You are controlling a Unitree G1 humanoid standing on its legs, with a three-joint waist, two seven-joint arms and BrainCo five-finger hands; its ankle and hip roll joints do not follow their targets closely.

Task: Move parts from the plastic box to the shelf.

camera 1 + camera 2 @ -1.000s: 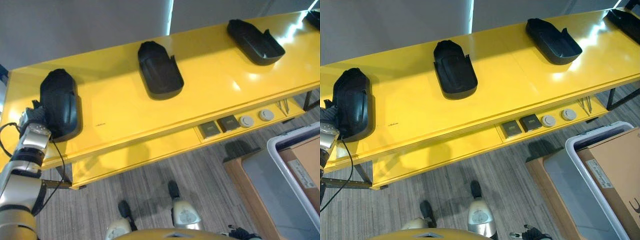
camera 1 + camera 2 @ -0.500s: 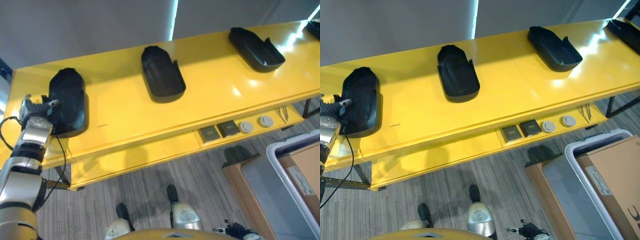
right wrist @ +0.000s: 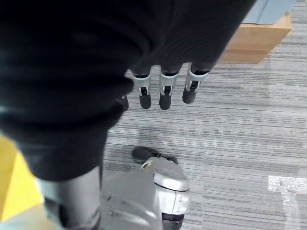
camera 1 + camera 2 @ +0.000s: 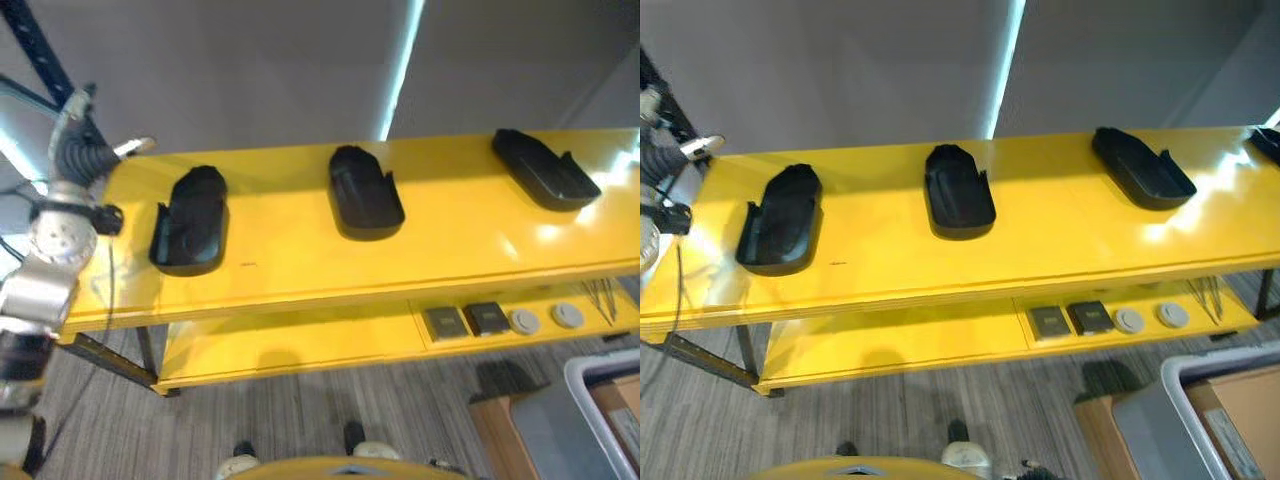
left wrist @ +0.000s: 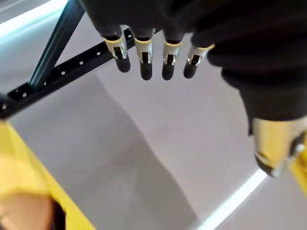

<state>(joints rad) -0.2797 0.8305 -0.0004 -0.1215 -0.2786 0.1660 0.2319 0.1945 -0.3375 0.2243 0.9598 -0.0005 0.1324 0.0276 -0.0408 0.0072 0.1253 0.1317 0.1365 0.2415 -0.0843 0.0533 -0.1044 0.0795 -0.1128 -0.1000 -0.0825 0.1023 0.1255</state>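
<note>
Left eye view: 3 black parts [image 4: 190, 219] lie spaced along the yellow shelf [image 4: 300, 260]. Left robot hand [image 4: 82, 150] hangs raised beside the shelf's end, fingers straight, empty (right robot hand [image 3: 163, 93] likewise, over the floor). Best next: turn toward the plastic box [image 4: 1185, 420], keeping clear of the shelf.

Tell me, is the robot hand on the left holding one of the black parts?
No. The left robot hand is raised off the shelf's end, fingers straight and empty, apart from the nearest black part.
</note>
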